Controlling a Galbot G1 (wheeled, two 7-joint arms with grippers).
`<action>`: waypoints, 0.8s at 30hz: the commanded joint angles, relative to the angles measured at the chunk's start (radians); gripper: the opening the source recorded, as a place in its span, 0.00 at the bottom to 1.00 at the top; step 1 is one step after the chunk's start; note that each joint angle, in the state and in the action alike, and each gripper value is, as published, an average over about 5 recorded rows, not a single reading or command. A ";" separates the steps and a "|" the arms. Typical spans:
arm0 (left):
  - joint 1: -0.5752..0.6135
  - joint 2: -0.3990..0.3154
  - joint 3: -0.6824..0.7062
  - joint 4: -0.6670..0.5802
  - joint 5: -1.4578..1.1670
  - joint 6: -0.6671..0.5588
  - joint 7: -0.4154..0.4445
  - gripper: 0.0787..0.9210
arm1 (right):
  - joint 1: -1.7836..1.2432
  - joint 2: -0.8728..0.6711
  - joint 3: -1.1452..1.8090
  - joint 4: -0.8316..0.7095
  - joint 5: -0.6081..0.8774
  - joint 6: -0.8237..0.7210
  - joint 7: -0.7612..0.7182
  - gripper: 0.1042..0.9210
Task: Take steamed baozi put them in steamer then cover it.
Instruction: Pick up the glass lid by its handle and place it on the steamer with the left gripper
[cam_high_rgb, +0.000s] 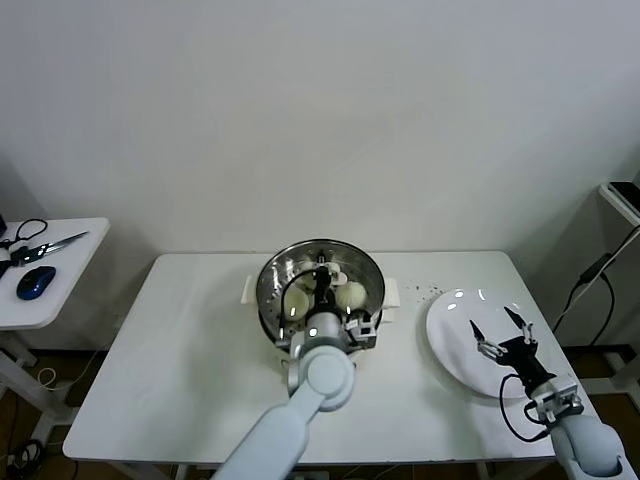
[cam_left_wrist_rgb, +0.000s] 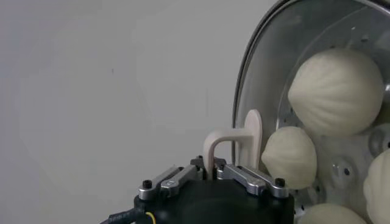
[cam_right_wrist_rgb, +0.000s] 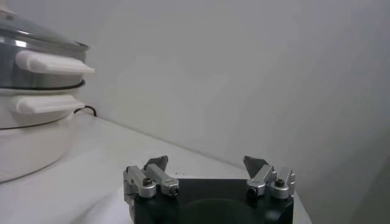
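Observation:
The steamer (cam_high_rgb: 268, 300) stands mid-table on its white base (cam_right_wrist_rgb: 27, 143). The glass cover (cam_high_rgb: 320, 258) lies over it. My left gripper (cam_high_rgb: 323, 296) is shut on the cover's white handle (cam_left_wrist_rgb: 234, 141) above the pot's centre. Cream-white baozi (cam_high_rgb: 351, 295) show through the glass. In the left wrist view two are in full sight (cam_left_wrist_rgb: 335, 91) (cam_left_wrist_rgb: 289, 157) (cam_left_wrist_rgb: 381, 185) and two more show at the edges. My right gripper (cam_high_rgb: 501, 328) is open and empty above the white plate (cam_high_rgb: 450, 340), right of the steamer (cam_right_wrist_rgb: 36, 67).
Dark crumbs (cam_high_rgb: 425, 292) lie on the table between steamer and plate. A small side table (cam_high_rgb: 50, 290) at the far left holds scissors (cam_high_rgb: 50, 243) and a blue mouse (cam_high_rgb: 35, 282). A cable (cam_high_rgb: 590, 275) hangs at the right.

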 joint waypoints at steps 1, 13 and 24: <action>-0.001 0.008 0.003 0.002 -0.010 0.049 -0.009 0.09 | -0.001 0.000 0.001 -0.001 -0.003 0.001 -0.002 0.88; 0.001 0.009 0.015 0.011 -0.030 0.049 -0.064 0.09 | -0.002 0.004 0.003 -0.002 -0.015 0.005 -0.011 0.88; 0.001 0.013 0.016 0.016 -0.048 0.049 -0.059 0.09 | -0.005 0.006 0.008 -0.004 -0.021 0.007 -0.017 0.88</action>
